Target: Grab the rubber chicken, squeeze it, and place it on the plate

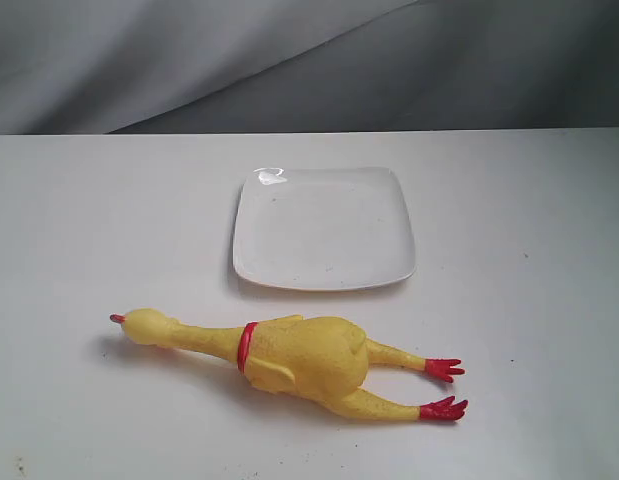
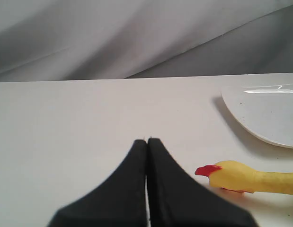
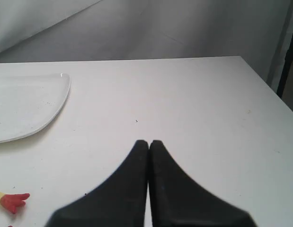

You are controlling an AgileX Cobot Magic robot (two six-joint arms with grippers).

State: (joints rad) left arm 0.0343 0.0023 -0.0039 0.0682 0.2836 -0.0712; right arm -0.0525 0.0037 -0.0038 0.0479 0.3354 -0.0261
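The yellow rubber chicken [image 1: 299,360] lies on its side on the white table, in front of the plate, head to the left and red feet to the right. Its head and red beak [image 2: 231,176] show in the left wrist view, one red foot [image 3: 13,202] in the right wrist view. The white square plate [image 1: 324,228] sits behind it with nothing on it; its edge also shows as plate [image 2: 269,113] and plate [image 3: 23,106]. My left gripper [image 2: 147,140] is shut and holds nothing, well above the table. My right gripper [image 3: 148,141] is shut and holds nothing. Neither gripper appears in the exterior view.
Grey cloth [image 1: 309,60] hangs behind the white table [image 1: 89,220]. The table's right edge [image 3: 269,85] shows in the right wrist view, with a dark post beyond it.
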